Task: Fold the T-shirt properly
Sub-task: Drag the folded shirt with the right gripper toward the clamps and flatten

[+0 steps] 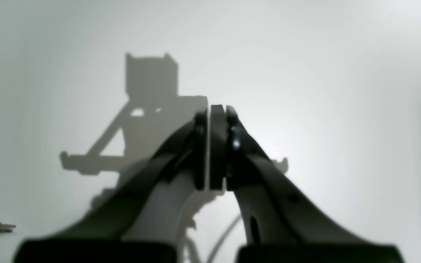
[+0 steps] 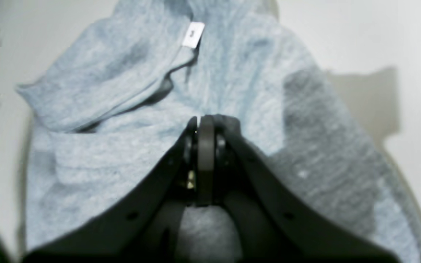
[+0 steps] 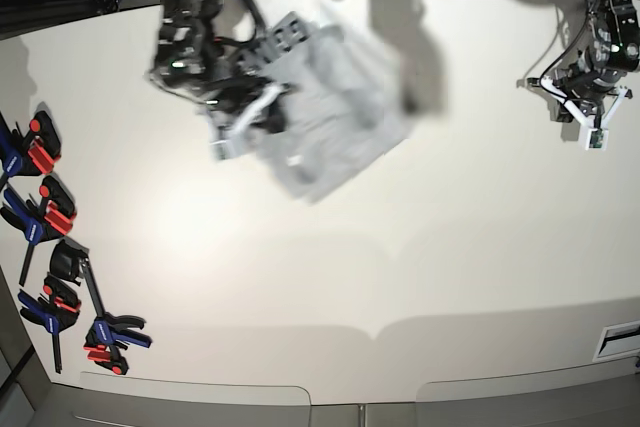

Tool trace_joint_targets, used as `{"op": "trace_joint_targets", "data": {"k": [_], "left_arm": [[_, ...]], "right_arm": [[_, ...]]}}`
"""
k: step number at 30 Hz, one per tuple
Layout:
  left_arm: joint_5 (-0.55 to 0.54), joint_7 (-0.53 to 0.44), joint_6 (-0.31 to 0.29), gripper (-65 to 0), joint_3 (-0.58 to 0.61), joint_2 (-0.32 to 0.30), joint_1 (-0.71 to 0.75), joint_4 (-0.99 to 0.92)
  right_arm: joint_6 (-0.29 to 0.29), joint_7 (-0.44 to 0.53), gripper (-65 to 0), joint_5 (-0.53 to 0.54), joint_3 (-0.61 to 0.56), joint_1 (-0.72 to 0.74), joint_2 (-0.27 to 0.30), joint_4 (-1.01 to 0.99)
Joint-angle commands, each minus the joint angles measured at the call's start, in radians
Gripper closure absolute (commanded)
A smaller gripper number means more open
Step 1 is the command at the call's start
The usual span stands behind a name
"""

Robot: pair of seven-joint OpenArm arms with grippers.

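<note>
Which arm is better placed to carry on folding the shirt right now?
The right. Its gripper is already shut on the T-shirt, while the left gripper is shut on nothing, over bare table far off to the side.

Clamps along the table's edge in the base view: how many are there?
5, all at the table's left edge: one uppermost, one below it, one lower, one beneath, one lowest. They overlap, so more may hide.

the light heather-grey knit cotton t-shirt (image 2: 130, 120) looks soft, matt and flecked; its small white tag (image 2: 193, 35) is perhaps woven. the white tabletop (image 3: 420, 257) looks smooth, matt.
</note>
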Motion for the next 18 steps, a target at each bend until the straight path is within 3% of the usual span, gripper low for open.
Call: {"op": "trace_joint_targets", "data": {"k": [1,10,15,18], "left_arm": [[-0.006,-0.027,0.003,0.0,-0.006,-0.015,-0.008,0.018],[-0.009,-0.035,0.003,0.0,-0.006,-0.014,-0.008,0.018],[-0.011,-0.035,0.003,0.0,-0.006,-0.014,-0.008,0.018],[-0.011,-0.037,0.003,0.0,-0.006,-0.014,-0.008,0.018]], "right_arm": [[-0.039,-0.039,0.0,-0.071,0.043,-0.003,0.028,0.001],[-0.043,-0.066,0.0,-0.011,0.328,-0.003,0.14,0.001],[-0.043,-0.065,0.0,-0.005,0.399,-0.003,0.174,0.001],[-0.043,-0.064,0.0,0.066,0.407,0.0,0.183,0.001]]}}
